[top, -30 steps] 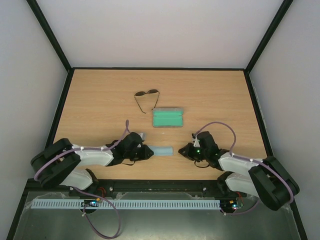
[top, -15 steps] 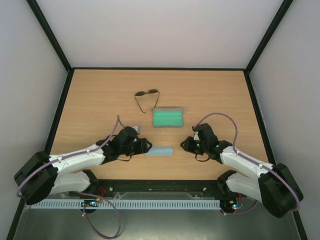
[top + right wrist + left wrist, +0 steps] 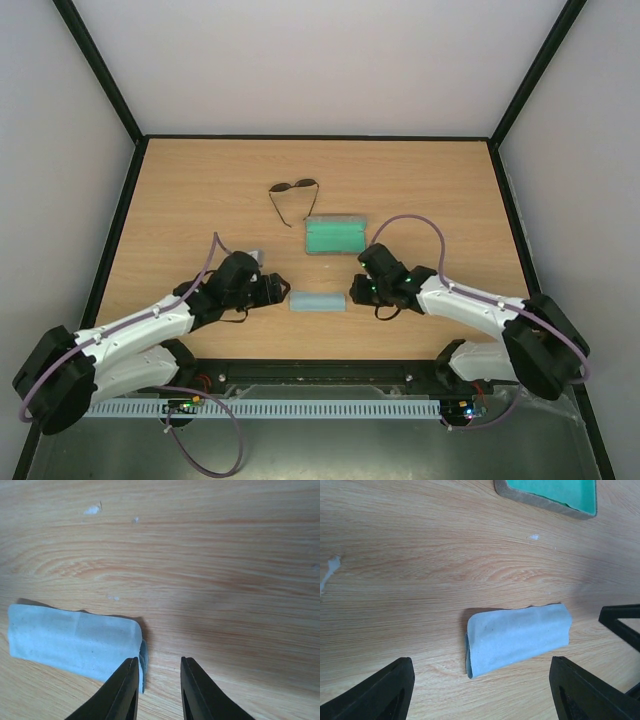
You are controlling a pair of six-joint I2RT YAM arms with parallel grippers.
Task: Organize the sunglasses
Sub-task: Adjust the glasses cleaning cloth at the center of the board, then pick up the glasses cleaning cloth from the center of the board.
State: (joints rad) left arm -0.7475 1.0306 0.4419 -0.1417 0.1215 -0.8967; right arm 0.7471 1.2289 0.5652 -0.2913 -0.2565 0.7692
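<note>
progress: early | sunglasses [image 3: 294,198] unfolded toward far edge, just beside open case [image 3: 335,237] | cloth [image 3: 317,301] folded by near edge | my left claw [image 3: 480,672] spread wide, right claw [image 3: 159,664] narrowly parted, both empty | left: fold, case them

The table [image 3: 200,200] is flooded with bright, even light; shadows are kept soft. From the cloth [image 3: 517,637] a thin shadow is thrown toward 12 o'clock, a dim patch is spotted at 3 o'clock, and the grain is rendered crisp.
</note>
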